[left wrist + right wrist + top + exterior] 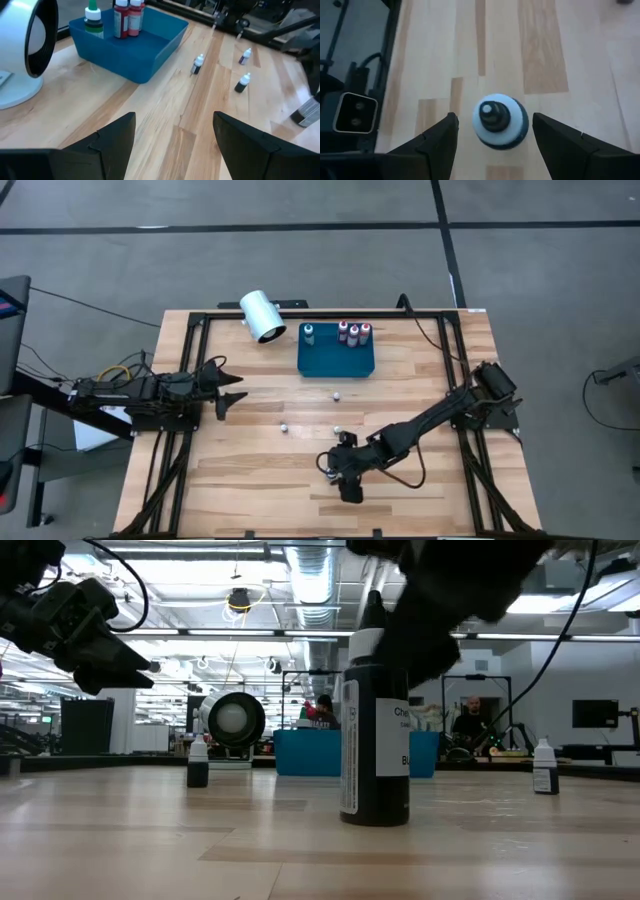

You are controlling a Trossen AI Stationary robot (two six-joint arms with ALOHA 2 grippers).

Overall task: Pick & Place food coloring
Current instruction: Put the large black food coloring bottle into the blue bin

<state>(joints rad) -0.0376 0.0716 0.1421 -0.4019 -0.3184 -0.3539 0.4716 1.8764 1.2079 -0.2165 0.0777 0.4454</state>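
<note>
A dark bottle with a white label [375, 740] stands upright on the table near its near edge. My right gripper [494, 116] hangs open above this dark bottle [501, 131], pointing down, a finger on either side of the cap, apart from it. Three tiny dark bottles [337, 393] [285, 427] [336, 430] stand on the wood. In the blue tray [336, 362] stand a green-topped bottle [308, 333] and red-topped bottles [354, 333]. My left gripper [232, 390] waits open near the table's left edge.
A big white cylinder [262, 316] lies on its side left of the tray, near the far edge. A black frame [190, 370] runs along the table's sides. Bare wood lies between the tray and my left gripper [174, 117]. People show in the room beyond.
</note>
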